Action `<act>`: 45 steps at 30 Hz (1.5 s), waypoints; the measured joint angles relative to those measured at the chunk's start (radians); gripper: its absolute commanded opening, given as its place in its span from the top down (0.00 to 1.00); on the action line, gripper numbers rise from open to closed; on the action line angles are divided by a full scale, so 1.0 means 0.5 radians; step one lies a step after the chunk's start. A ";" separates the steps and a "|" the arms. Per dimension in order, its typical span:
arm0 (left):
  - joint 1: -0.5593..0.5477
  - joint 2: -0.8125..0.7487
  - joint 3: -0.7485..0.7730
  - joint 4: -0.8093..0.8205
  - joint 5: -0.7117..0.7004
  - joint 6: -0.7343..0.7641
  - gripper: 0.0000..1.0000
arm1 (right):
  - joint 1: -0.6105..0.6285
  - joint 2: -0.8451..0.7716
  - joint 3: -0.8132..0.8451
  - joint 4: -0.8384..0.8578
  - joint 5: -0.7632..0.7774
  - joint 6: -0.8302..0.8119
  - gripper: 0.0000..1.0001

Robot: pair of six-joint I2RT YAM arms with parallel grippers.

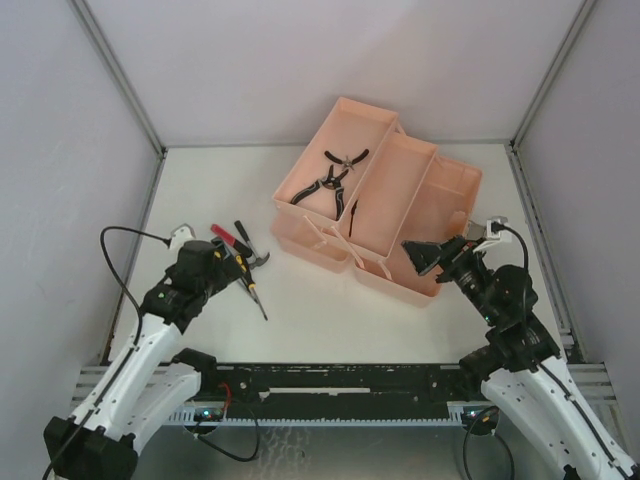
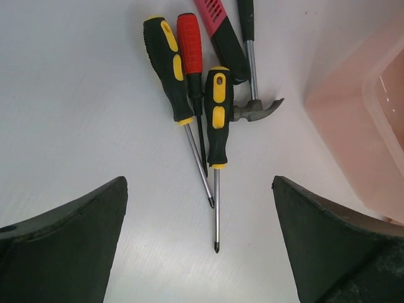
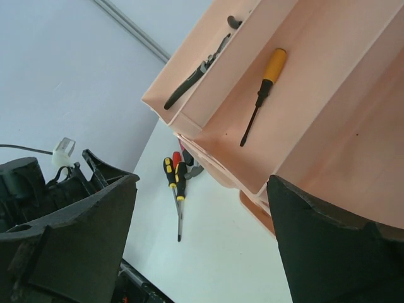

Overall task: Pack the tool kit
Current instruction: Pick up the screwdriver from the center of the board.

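A pink tool box [image 1: 400,215] with stepped trays stands open at centre right. Black pliers [image 1: 330,180] lie in its left tray and a small yellow-handled screwdriver [image 3: 264,88] lies in the middle tray. On the table left of the box lie two black-and-yellow screwdrivers [image 2: 218,120], a red screwdriver [image 2: 189,50], a hammer [image 2: 255,108] and a red-handled tool [image 2: 218,28]. My left gripper [image 2: 199,183] is open and empty, well above the table by the screwdriver handles. My right gripper [image 3: 202,180] is open and empty, at the box's near right corner [image 1: 420,255].
The box wall [image 2: 353,113] is close on the right of the loose tools. Grey walls enclose the table on three sides. The left arm [image 3: 31,183] shows in the right wrist view. A black rail [image 1: 330,385] runs along the near edge.
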 measured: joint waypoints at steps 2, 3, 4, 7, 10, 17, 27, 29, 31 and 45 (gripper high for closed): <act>0.087 0.063 -0.023 0.059 0.090 0.015 0.03 | 0.000 -0.056 0.000 -0.025 0.021 -0.029 0.16; 0.127 0.105 -0.028 0.088 0.118 0.017 0.04 | 0.000 -0.081 0.000 -0.038 0.037 -0.043 0.16; 0.154 0.144 -0.028 0.114 0.137 0.017 0.06 | 0.000 -0.101 0.000 -0.051 0.050 -0.056 0.16; 0.207 0.359 -0.028 0.182 0.116 -0.005 0.10 | -0.001 -0.148 0.000 -0.092 0.108 -0.067 0.16; 0.255 0.587 -0.024 0.218 0.080 -0.056 0.17 | -0.005 -0.189 0.000 -0.166 0.204 -0.064 0.15; 0.312 1.066 0.139 0.234 0.037 -0.094 0.23 | -0.014 -0.228 0.000 -0.272 0.323 -0.056 0.15; 0.443 1.308 0.308 0.286 0.004 -0.088 0.35 | -0.025 -0.222 0.000 -0.285 0.356 -0.048 0.15; 0.446 1.359 0.334 0.285 0.003 -0.078 0.35 | -0.027 -0.212 0.000 -0.285 0.358 -0.043 0.15; 0.449 1.425 0.372 0.288 0.003 -0.072 0.36 | -0.027 -0.197 0.000 -0.285 0.357 -0.042 0.15; 0.504 1.588 0.454 0.347 -0.005 -0.039 0.45 | -0.060 -0.179 0.000 -0.307 0.356 -0.040 0.15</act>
